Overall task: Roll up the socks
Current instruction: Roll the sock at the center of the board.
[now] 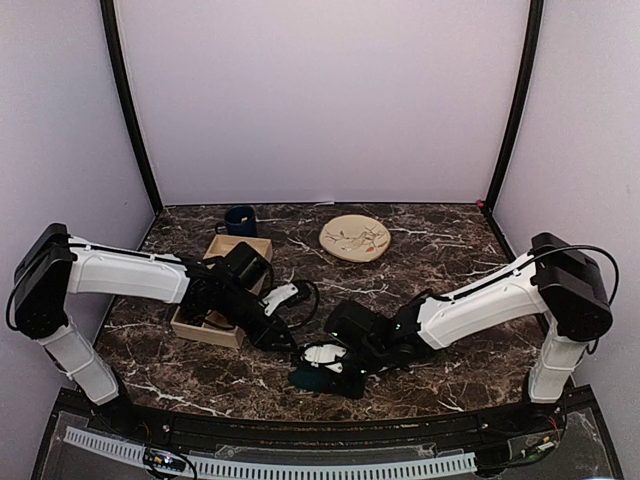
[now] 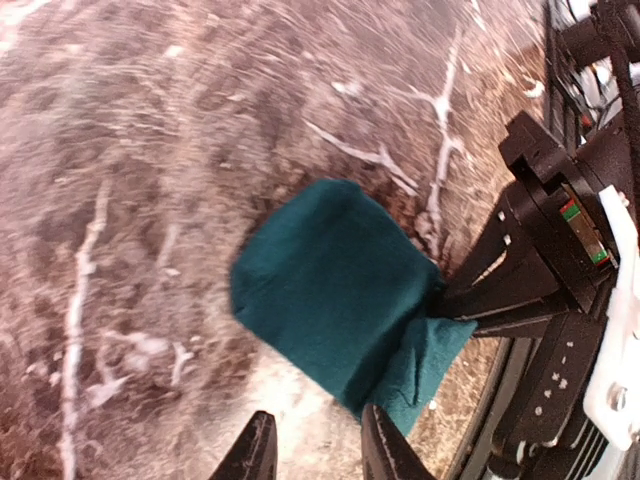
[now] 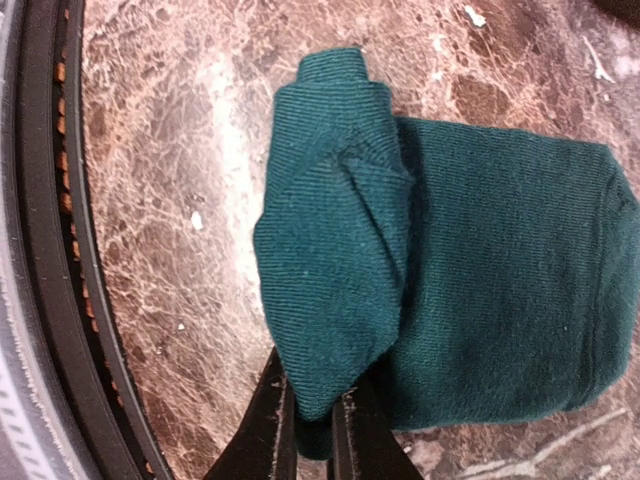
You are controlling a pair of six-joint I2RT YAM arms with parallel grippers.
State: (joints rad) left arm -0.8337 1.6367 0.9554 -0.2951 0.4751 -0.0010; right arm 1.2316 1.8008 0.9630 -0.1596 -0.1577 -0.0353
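The teal-green socks [image 3: 450,290] lie on the marble table near its front edge, partly rolled, with a thick rolled end [image 3: 335,250] on top of the flat part. My right gripper [image 3: 312,435] is shut on the lower edge of that rolled end. In the left wrist view the socks [image 2: 335,285] lie just ahead of my left gripper [image 2: 318,452], which is open and empty, its right finger [image 2: 385,450] at the sock's edge. From above, the socks [image 1: 312,380] sit under both grippers: left [image 1: 288,340], right [image 1: 318,366]. The argyle socks are out of view.
A wooden box [image 1: 205,328] stands at the left under my left arm. A dark blue mug [image 1: 240,219] sits behind it. A round beige plate [image 1: 355,238] is at the back centre. The table's black front rim [image 3: 50,250] runs close by the socks.
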